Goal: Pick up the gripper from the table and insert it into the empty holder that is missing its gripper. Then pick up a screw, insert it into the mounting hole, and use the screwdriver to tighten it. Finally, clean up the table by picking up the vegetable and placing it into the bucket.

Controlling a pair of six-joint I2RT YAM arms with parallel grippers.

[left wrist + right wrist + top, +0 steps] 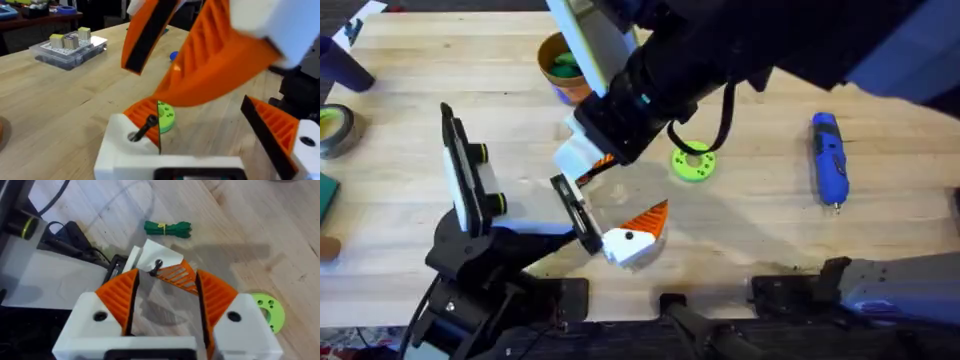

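Screw [157, 266] is sitting tilted in the hole of the white gripper [625, 243], right at the end of the holder [578, 212]. My right gripper [166, 275] hovers just over it, fingers spread, holding nothing. Left gripper [197, 107] is wide too. Screwdriver [828, 158] lies well apart on the table.

From where I stand, no lettering, label, brand, number or sign can be read on anything on the counter or on the arms; any markings are too small or blurred.
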